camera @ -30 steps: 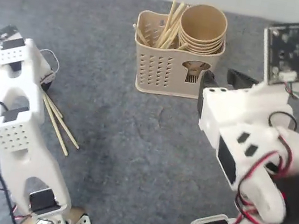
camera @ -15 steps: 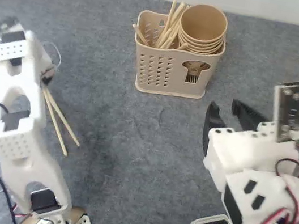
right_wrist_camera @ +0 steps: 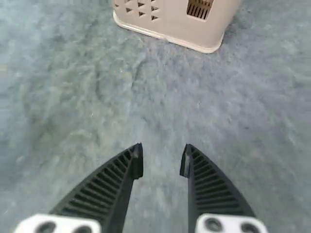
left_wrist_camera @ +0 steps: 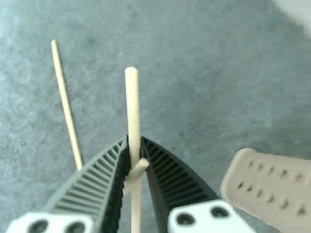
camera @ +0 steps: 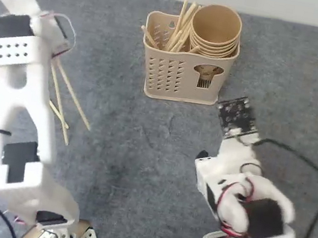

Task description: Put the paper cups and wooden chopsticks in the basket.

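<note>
The beige basket (camera: 179, 73) stands at the far middle of the grey carpet, with a stack of paper cups (camera: 216, 25) and several wooden chopsticks (camera: 178, 24) upright inside it. My left gripper (left_wrist_camera: 134, 141) is shut on a wooden chopstick (left_wrist_camera: 131, 97), held above the carpet to the left of the basket (left_wrist_camera: 272, 189). Another chopstick (left_wrist_camera: 65, 111) lies flat on the carpet beyond it. In the high view, loose chopsticks (camera: 76, 102) show beside the left arm (camera: 24, 66). My right gripper (right_wrist_camera: 162, 158) is open over bare carpet, short of the basket (right_wrist_camera: 170, 24), with nothing between its fingers.
The right arm (camera: 248, 207) is folded back at the near right, its circuit board facing up. Bare grey carpet (camera: 135, 152) stretches between the two arms and in front of the basket.
The right arm has drawn back from beside the basket toward the near edge and folded down. The left arm has risen and swung away, and the chopsticks under it have shifted.
</note>
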